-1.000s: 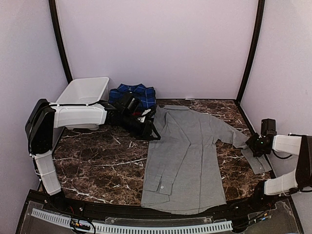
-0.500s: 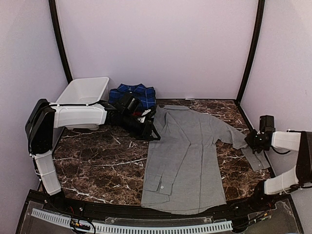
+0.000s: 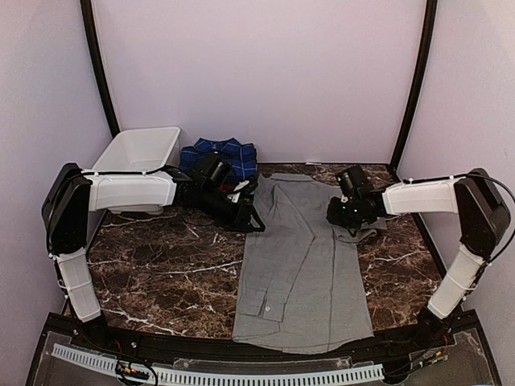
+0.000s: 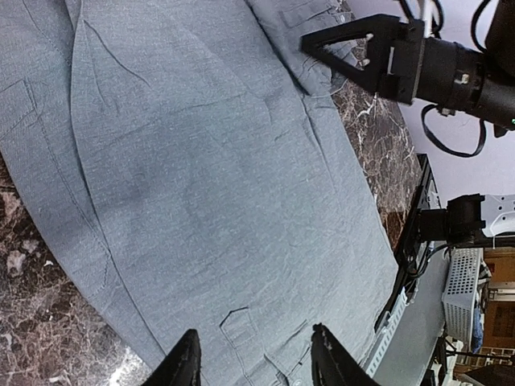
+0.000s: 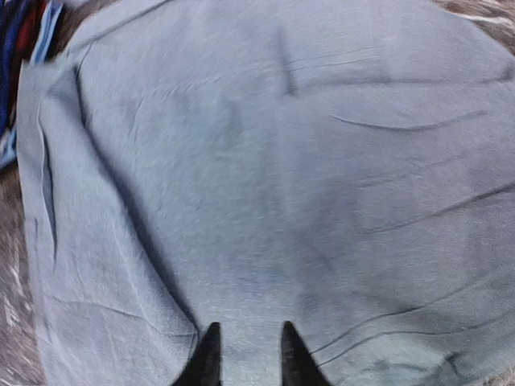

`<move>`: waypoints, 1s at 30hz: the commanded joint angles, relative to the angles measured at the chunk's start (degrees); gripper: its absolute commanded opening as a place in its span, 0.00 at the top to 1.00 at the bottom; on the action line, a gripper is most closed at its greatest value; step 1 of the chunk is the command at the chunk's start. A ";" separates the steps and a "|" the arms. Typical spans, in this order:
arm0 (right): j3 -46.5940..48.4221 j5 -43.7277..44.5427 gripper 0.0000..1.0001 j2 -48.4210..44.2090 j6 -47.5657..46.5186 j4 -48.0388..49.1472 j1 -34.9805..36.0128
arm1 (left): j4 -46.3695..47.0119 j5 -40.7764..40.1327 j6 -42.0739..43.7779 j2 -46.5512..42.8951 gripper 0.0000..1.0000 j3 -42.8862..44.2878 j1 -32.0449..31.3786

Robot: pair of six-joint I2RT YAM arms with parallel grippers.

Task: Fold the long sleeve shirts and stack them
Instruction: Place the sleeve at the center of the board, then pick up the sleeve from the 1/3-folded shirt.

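Observation:
The light grey shirt lies flat, collar away from me, on the marble table. It fills the left wrist view and the right wrist view. Its right sleeve is drawn in over the body. My right gripper hangs over the shirt's upper right, jaws nearly together, opening, having just let go of the sleeve. It also shows in the left wrist view. My left gripper is open and empty at the shirt's upper left edge. The dark blue plaid shirt lies bunched at the back.
A white plastic basket stands at the back left, next to the plaid shirt. A bit of red and blue cloth shows in the right wrist view's top left corner. Black frame posts rise at both back corners.
My right arm has swung from the table's right edge in over the shirt, pulling the right sleeve with it onto the body. The left arm has stayed put.

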 commanded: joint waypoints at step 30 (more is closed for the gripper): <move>-28.66 -14.51 0.31 -26.28 6.81 17.17 -21.08 | -0.54 2.35 0.85 -0.58 0.54 -0.68 0.15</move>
